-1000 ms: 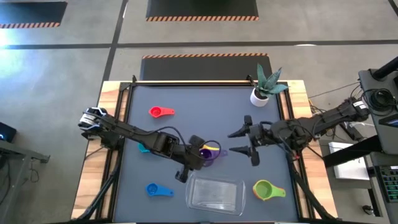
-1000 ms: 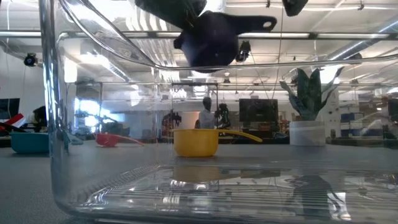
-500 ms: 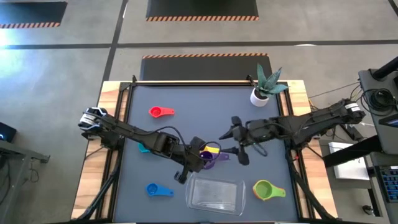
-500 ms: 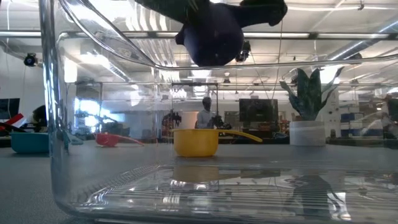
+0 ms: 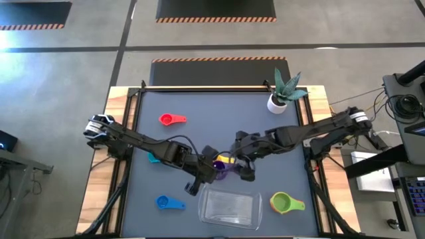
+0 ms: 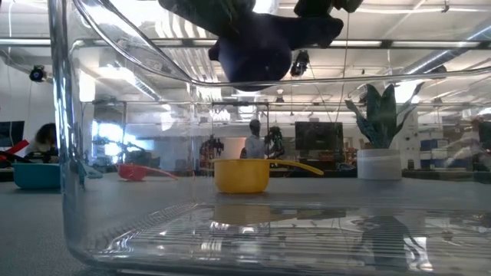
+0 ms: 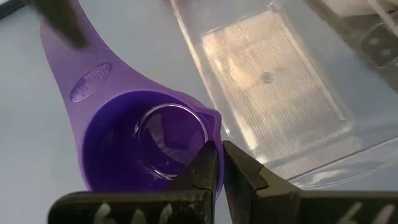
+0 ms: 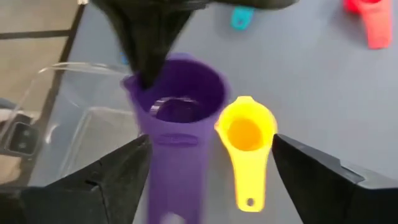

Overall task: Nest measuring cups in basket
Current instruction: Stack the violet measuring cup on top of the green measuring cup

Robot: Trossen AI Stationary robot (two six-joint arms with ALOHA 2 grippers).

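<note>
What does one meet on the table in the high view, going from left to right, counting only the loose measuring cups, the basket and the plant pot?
Teal plastic measuring cup → small blue plastic measuring cup → red plastic measuring cup → yellow plastic measuring cup → clear rectangular plastic basket → small white plant pot → green plastic measuring cup.

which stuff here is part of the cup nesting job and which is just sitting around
Job: purple cup pinched at its rim by the shut left gripper, open right gripper near it, yellow cup, red cup, blue cup, green cup, teal cup, basket.

Lying about: plant pot.
</note>
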